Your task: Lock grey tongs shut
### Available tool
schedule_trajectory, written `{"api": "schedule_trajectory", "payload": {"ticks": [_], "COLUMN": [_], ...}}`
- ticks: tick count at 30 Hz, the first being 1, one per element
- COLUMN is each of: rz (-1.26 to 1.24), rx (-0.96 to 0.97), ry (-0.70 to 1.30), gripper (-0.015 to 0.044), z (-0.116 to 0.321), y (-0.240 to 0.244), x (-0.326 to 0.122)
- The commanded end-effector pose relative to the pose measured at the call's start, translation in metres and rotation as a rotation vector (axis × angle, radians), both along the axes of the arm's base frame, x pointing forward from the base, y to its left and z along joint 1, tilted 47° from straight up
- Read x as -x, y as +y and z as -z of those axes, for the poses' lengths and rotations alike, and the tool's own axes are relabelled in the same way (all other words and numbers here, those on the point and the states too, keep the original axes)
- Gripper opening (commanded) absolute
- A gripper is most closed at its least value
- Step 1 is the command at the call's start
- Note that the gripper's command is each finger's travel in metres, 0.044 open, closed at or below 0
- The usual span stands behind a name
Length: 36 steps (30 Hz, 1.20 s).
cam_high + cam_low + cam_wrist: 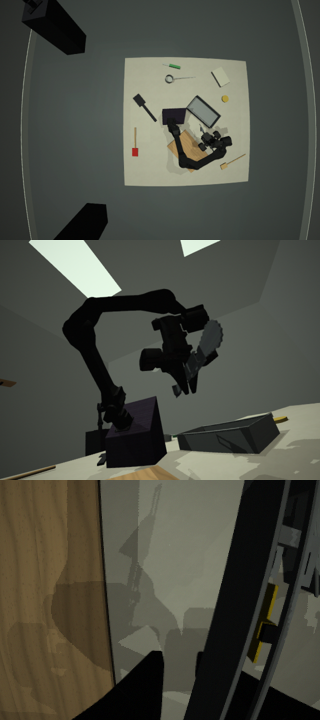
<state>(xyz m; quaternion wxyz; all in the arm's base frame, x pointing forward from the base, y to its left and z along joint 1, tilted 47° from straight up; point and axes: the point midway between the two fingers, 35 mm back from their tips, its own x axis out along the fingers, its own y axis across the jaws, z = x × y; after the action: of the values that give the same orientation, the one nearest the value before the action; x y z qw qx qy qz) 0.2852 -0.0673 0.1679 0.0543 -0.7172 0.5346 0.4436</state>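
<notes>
The grey tongs [201, 128] [211, 339] are off the roasting tin, held high in the air. In the exterior view their scalloped tips point steeply up and right, with the hinge end low on the left. The arms look close together; whether the lock is engaged cannot be told. My gripper [190, 392] [179, 662] points down and is shut on the tongs. In the top view it hides most of them. The wooden board [184, 139] [149, 473] [30, 555] lies below and to one side. The roasting tin [208, 105] [204, 444] has nothing across it.
The arm stands on a dark purple block [174, 112] [129, 449] beside the tin. A yellow disc [225, 98] [280, 419] and a cream box [221, 76] lie beyond the tin. A wooden-headed tool [223, 166] lies right of the board, and a black spatula [139, 100] and red-headed tool [134, 152] lie left.
</notes>
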Motion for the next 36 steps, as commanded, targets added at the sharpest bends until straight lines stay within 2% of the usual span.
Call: {"api": "schedule_trajectory", "payload": {"ticks": [1,36], "rz": [0.104,1.052], "rx": [-0.002,-0.069], "ry": [-0.119,-1.114], "gripper": [-0.015,-0.015], "z": [-0.005,-0.03], "y": [-0.003,-0.031], "x": [0.002,0.021]}}
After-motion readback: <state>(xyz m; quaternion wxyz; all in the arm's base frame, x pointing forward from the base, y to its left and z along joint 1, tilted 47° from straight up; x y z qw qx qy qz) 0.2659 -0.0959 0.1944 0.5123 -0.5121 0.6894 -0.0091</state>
